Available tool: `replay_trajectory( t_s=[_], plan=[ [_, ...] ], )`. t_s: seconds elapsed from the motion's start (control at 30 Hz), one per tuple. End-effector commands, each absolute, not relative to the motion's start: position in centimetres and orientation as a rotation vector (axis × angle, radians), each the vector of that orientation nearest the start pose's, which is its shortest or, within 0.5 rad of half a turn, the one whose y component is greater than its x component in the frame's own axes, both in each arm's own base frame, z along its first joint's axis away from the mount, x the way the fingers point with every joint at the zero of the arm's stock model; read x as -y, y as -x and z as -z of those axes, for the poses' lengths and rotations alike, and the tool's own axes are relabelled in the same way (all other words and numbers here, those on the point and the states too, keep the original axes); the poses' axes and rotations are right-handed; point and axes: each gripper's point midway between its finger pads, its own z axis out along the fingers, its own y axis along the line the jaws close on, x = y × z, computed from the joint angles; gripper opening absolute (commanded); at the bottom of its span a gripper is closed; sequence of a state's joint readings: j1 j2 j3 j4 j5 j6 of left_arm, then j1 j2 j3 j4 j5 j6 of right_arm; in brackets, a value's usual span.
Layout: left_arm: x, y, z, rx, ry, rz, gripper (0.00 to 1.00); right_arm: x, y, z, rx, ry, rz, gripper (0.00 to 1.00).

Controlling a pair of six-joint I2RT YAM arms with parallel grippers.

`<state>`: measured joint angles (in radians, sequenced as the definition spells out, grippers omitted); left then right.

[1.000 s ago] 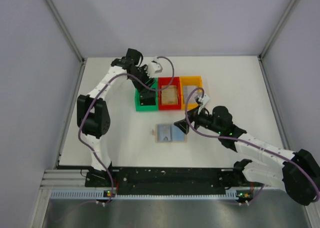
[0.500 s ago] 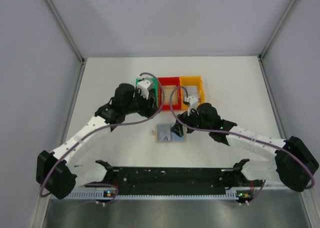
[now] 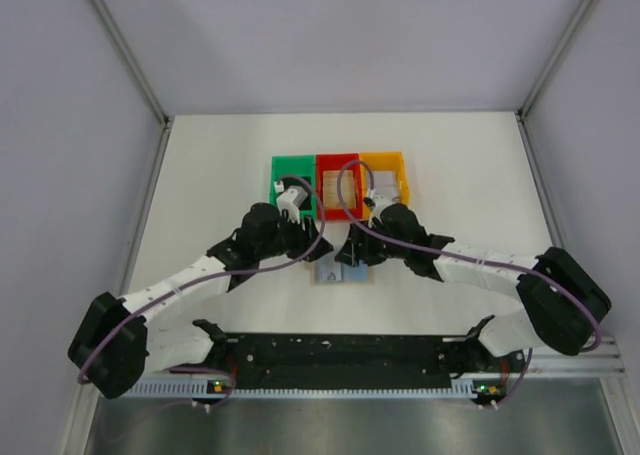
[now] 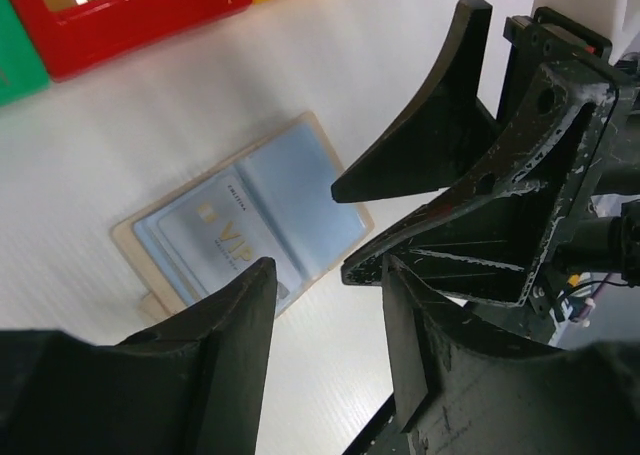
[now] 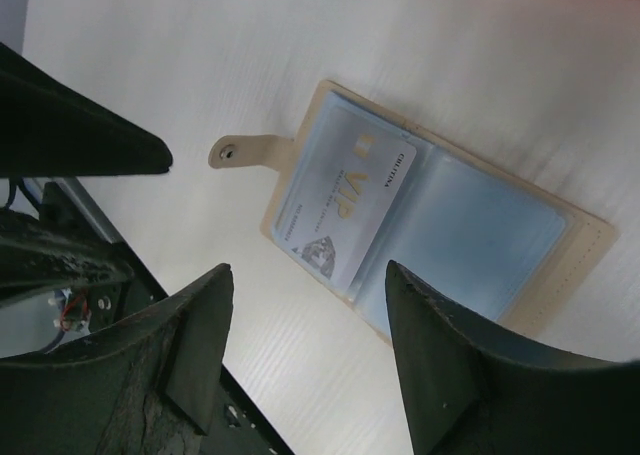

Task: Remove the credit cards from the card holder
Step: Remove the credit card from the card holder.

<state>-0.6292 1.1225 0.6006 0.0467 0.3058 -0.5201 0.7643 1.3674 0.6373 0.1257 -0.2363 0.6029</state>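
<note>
The card holder (image 4: 300,190) lies open and flat on the white table, tan rim and two light blue panels. A pale blue VIP card (image 4: 215,237) sits in its left panel. The holder also shows in the right wrist view (image 5: 470,225), with the card (image 5: 345,205) and a snap tab (image 5: 245,153). In the top view the holder (image 3: 330,272) is partly hidden under both grippers. My left gripper (image 4: 328,275) is open and empty, over the holder's far edge. My right gripper (image 5: 308,275) is open and empty, hovering over the holder from the other side, close to the left one.
A green bin (image 3: 292,170), a red bin (image 3: 337,170) and an orange bin (image 3: 385,165) stand in a row just behind the holder. The red bin holds a tan card. The right gripper's fingers (image 4: 430,145) fill the right of the left wrist view.
The left arm has swung in from the bins toward the card holder. The left gripper came down from the green bin, and the two open grippers now meet over the holder.
</note>
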Motion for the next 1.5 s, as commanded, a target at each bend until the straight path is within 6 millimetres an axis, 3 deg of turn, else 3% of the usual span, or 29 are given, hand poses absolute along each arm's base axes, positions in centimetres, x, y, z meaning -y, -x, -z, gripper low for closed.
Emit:
replay_trajectory(
  t_s=[0.0, 0.13, 0.37, 0.67, 0.87, 1.03, 1.4, 1.47],
  plan=[
    [27.4, -23.8, -13.3, -2.14, -0.259, 1.068, 0.5, -32.2, -23.4, -10.8, -2.259, 0.236, -1.156, 0.6],
    [27.1, -24.1, -10.2, -2.196, -0.227, 1.026, 0.46, -32.9, -23.7, -9.8, -2.278, 0.21, -1.219, 0.57],
    [26.9, -23.9, -6.4, -2.307, -0.235, 0.965, 0.34, -32.4, -24.1, -7.3, -2.329, 0.146, -1.233, 0.52],
    [25.3, -23.0, -3.3, -2.422, -0.197, 0.872, 0.18, -31.7, -23.6, -3.6, -2.403, 0.057, -1.265, 0.43],
    [24.8, -22.5, -1.7, -2.487, -0.185, 0.834, 0.1, -31.1, -23.7, -2.6, -2.444, 0.01, -1.229, 0.4],
    [25.3, -22.2, -1.1, -2.525, -0.202, 0.852, 0.05, -31.6, -23.5, -3.1, -2.427, 0.032, -1.278, 0.36],
    [24.6, -21.9, -0.2, -2.573, -0.198, 0.801, 0.0, -31.0, -23.3, -4.0, -2.366, 0.008, -1.387, 0.01],
    [24.4, -21.9, -0.1, -2.584, -0.196, 0.784, 0.0, -30.9, -23.2, -4.2, -2.359, 0.011, -1.406, 0.0]
  ],
)
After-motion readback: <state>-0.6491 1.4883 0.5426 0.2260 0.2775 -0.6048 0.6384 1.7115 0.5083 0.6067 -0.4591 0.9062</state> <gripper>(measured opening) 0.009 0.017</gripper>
